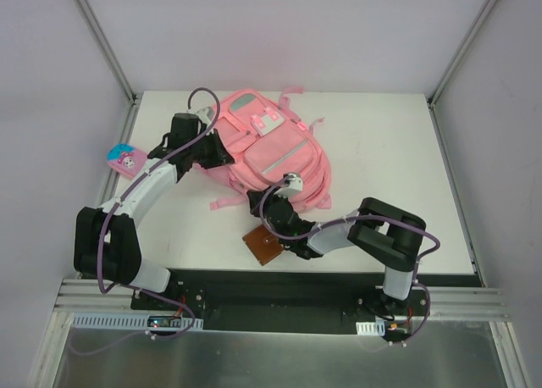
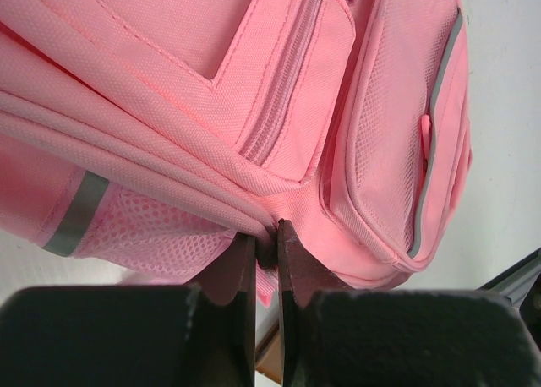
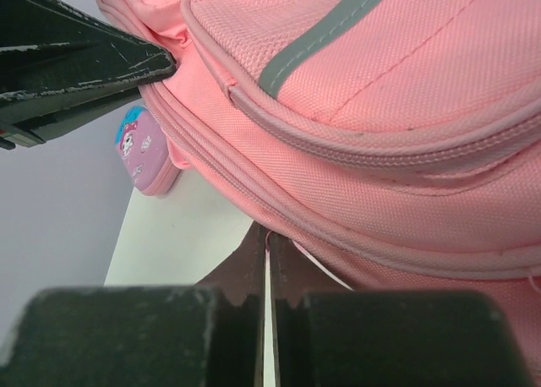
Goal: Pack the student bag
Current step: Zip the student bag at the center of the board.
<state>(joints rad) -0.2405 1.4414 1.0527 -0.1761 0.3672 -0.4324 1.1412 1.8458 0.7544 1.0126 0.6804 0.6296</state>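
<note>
The student bag, a large pink backpack with a grey reflective strip, lies on the white table. My left gripper is at the bag's left side, shut on a fold of its pink seam. My right gripper is at the bag's near edge. Its jaws are shut, with a thin pink strand of the bag pinched between the tips. In the right wrist view the bag fills the upper right of the frame, and the left gripper's dark fingers clamp the bag at the upper left.
A small pink cartoon pencil case lies near the table's left edge, also seen past the bag. A brown notebook rests at the table's near edge, beside my right arm. Grey walls enclose the table on three sides.
</note>
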